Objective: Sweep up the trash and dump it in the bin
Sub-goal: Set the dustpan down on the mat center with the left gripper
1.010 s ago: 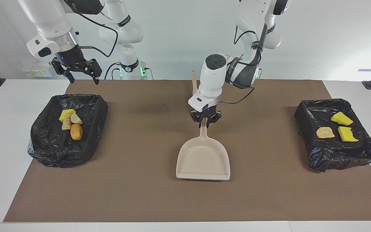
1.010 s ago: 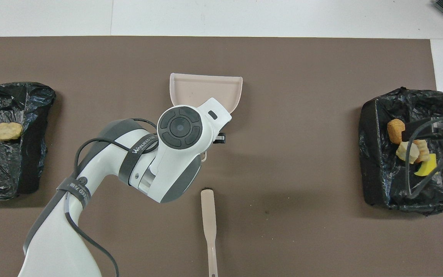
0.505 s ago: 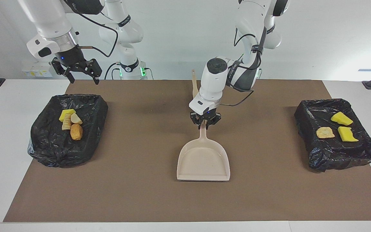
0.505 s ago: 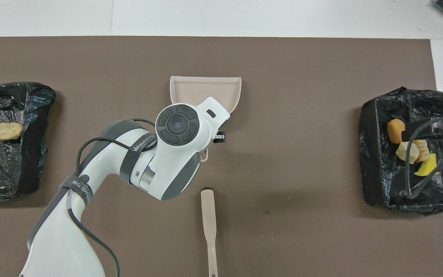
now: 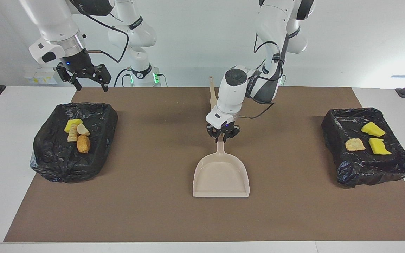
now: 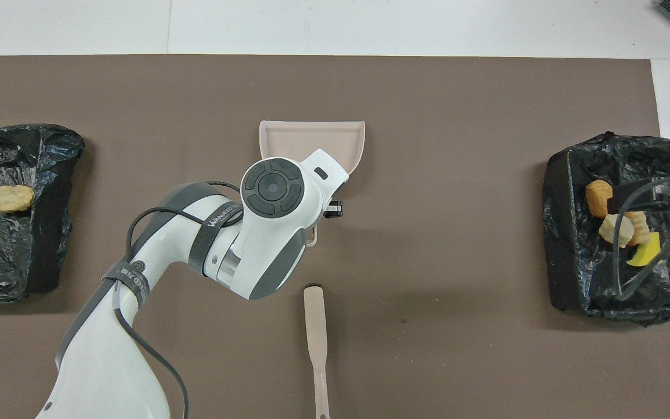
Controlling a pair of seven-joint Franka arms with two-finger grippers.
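Observation:
The beige dustpan (image 5: 222, 175) lies flat on the brown mat, handle toward the robots. My left gripper (image 5: 222, 137) is shut on the end of its handle; in the overhead view the wrist covers most of the dustpan's handle. The trash lies in two black-lined bins: several pieces (image 5: 77, 135) in the bin (image 5: 97, 109) at the right arm's end, three pieces (image 5: 367, 138) in the bin (image 5: 350, 112) at the left arm's end. My right gripper (image 5: 88, 82) hangs open and empty, raised at that bin's nearer edge. The beige brush (image 6: 316, 343) lies nearer to the robots than the dustpan.
The mat (image 5: 146, 211) covers most of the white table. The brush's handle (image 5: 212, 93) shows beside the left arm. Both bins also show in the overhead view, one (image 6: 567, 233) at the right arm's end, one (image 6: 50, 174) at the left arm's end.
My left gripper has lowered the dustpan so that it lies flatter on the mat, and has shifted slightly. The right arm, the brush and the trash have not moved.

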